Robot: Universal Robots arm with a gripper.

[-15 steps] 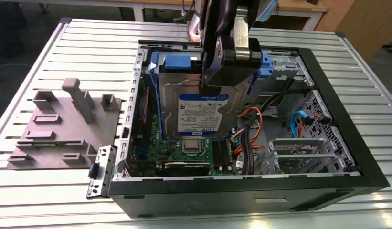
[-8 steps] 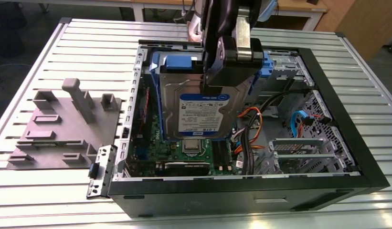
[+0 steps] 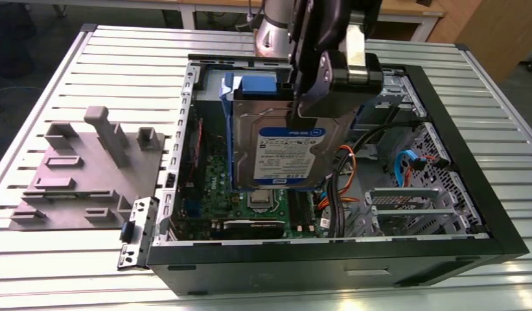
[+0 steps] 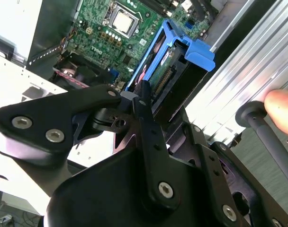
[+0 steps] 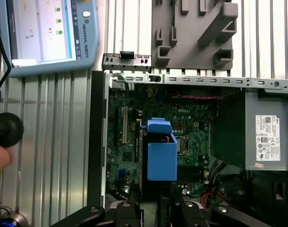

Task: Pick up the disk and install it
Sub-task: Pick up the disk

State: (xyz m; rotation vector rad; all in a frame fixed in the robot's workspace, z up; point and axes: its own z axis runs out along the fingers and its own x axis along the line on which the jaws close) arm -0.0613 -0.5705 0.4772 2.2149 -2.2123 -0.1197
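1. The claw is closed on the disk, clamping its top edge.
2. The disk hangs from the claw, nearly upright, with its label face turned toward the exterior view. The blue rails run along its sides.
3. The disk is held over the open computer case, above the motherboard. It is not seated in any bay.
4. In the first wrist view the disk is seen end-on over the motherboard, well apart from the grey power supply box.
5. A grey fixture plate lies on the slatted bench, just beside the case on the exterior view's left.
6. In the second wrist view a person's fingertip is beside a black knob.
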